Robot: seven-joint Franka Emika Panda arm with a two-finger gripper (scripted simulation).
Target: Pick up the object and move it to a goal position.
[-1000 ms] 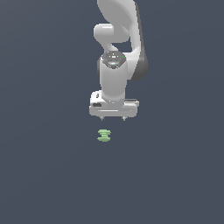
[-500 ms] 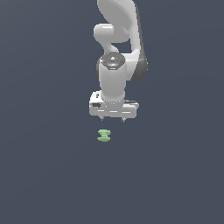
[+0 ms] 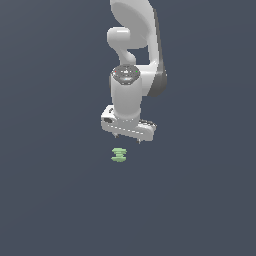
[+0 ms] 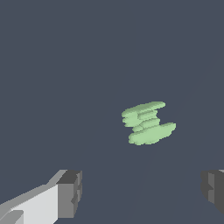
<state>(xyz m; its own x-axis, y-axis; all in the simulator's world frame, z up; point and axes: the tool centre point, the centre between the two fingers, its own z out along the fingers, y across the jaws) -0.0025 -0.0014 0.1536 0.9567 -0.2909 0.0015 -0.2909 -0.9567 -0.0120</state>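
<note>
- The white arm (image 3: 134, 60) comes down from the top centre of the exterior view, its wrist pointing downward just above the middle of the frame.
- The pincer (image 3: 127, 136) hangs at the arm's lower end, slightly tilted, with its two short fingertips wide apart and nothing between them.
- In the wrist view one dark finger pad (image 4: 70, 193) shows at the lower left of the frame and the other at the lower right edge, with a broad gap of bare dark surface between them; the pincer holds nothing.
- The object (image 3: 118, 154) is a small light-green ridged piece, like flat layers stacked and narrowed in the middle.
- In the exterior view it sits just below the pincer, slightly toward the exterior view's left of the pincer's middle, near the centre of the frame and not touching the fingers.
- In the wrist view the object (image 4: 148, 122) lies right of the frame's centre, clear of both pads.
- The counter (image 3: 55, 200) is a plain dark grey-blue surface filling the background.
</note>
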